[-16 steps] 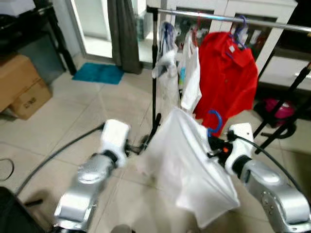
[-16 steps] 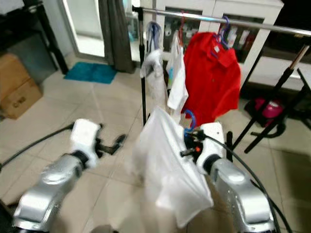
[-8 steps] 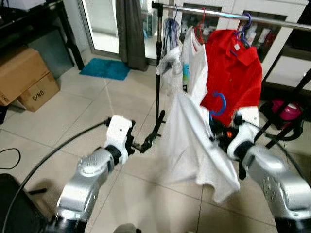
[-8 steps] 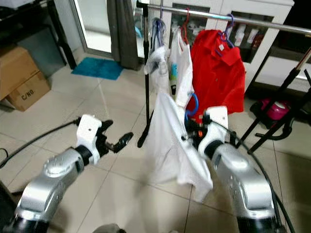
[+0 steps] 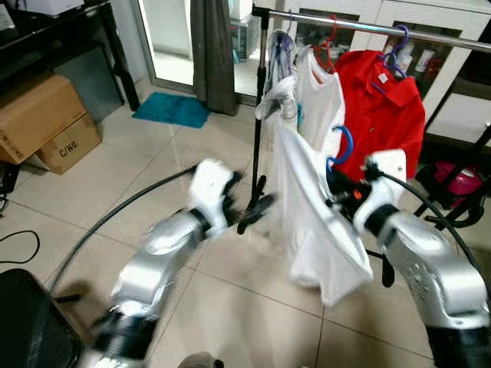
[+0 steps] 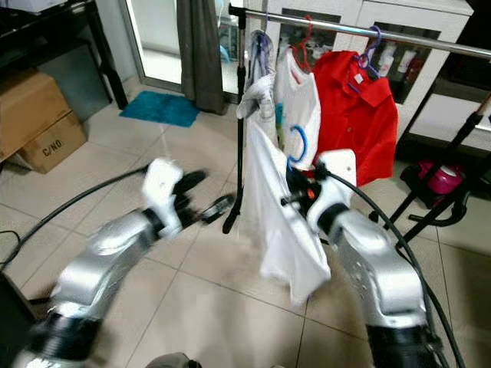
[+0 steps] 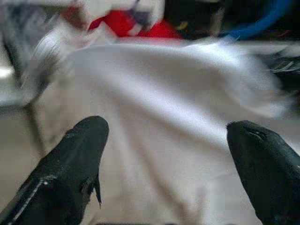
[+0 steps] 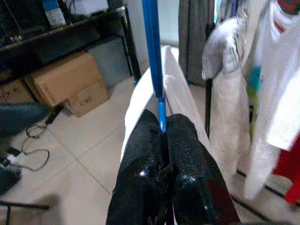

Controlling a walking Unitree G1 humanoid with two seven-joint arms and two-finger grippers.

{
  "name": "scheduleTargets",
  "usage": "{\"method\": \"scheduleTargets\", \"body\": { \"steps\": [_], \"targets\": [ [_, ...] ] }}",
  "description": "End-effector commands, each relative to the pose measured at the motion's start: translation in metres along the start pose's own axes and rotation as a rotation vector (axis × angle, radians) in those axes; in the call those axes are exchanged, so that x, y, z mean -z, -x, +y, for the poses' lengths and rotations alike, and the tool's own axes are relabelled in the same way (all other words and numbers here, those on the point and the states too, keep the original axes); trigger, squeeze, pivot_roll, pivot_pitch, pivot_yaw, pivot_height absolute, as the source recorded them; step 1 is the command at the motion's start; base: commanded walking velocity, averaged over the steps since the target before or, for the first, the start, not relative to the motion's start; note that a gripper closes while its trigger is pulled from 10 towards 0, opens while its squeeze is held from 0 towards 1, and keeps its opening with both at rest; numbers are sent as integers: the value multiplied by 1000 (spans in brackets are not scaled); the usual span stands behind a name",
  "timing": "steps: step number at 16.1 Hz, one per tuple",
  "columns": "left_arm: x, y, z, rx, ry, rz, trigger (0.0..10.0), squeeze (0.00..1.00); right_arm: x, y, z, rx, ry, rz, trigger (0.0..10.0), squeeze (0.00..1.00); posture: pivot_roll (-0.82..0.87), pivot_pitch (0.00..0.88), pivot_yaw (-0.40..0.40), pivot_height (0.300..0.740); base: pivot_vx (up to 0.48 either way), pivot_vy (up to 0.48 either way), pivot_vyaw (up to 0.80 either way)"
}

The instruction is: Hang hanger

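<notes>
**Blue hanger with a white shirt, held up near the rack**

The blue hanger (image 5: 343,146) is thin, with a round hook on top. A big white shirt (image 5: 311,222) hangs from it, loose and floppy. My right pincer (image 8: 161,133) is squeezed tight on the hanger's blue stem. I hold it well below the metal rail (image 5: 368,26), in front of a red shirt (image 5: 386,107) and a small white shirt (image 5: 318,92) on the rack. My left pincer (image 7: 164,140) is spread wide, close to the white shirt, gripping nothing. Cardboard boxes (image 5: 42,119) sit on the tile floor (image 5: 100,184).
</notes>
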State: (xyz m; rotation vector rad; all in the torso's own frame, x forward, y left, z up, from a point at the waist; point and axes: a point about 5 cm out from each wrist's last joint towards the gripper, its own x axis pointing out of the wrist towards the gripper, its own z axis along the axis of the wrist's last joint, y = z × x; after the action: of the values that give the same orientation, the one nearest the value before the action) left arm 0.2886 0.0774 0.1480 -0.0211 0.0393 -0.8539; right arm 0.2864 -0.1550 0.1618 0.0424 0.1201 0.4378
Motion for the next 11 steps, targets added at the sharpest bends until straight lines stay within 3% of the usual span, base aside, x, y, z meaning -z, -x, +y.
{"method": "scheduleTargets", "body": {
  "steps": [1,2,4,5,6,7,8,11],
  "targets": [
    [4,-5,-7,96,-37,30,10000,1000,-8,-4,3,6,7,-36,10000,0,58,0,-11,740,0,0,0],
    [7,-7,-10,144,-74,56,10000,1000,-11,-7,6,0,1,-43,10000,0,58,0,-10,740,0,0,0],
    [7,-11,1,101,-86,70,10000,1000,-13,-9,12,-26,3,-50,10000,0,61,0,-7,740,0,0,0],
    [4,-13,5,79,-67,52,10000,184,-14,-10,12,-25,8,-51,10000,0,64,0,-8,740,0,0,0],
    [3,-14,6,74,-59,43,10000,184,-15,-10,12,-25,10,-51,10000,0,64,0,-8,740,0,0,0],
    [-6,-19,6,88,4,-22,10000,0,-16,-10,13,-24,12,-54,10000,0,68,0,-7,740,0,0,0],
    [-11,-23,6,113,32,-64,10000,0,-17,-11,14,-25,9,-59,10000,0,67,0,-2,740,0,0,0],
    [-7,-29,5,179,23,-40,10000,0,-19,-11,17,-26,0,-69,10000,0,61,0,8,740,0,0,0]
  ]
}}
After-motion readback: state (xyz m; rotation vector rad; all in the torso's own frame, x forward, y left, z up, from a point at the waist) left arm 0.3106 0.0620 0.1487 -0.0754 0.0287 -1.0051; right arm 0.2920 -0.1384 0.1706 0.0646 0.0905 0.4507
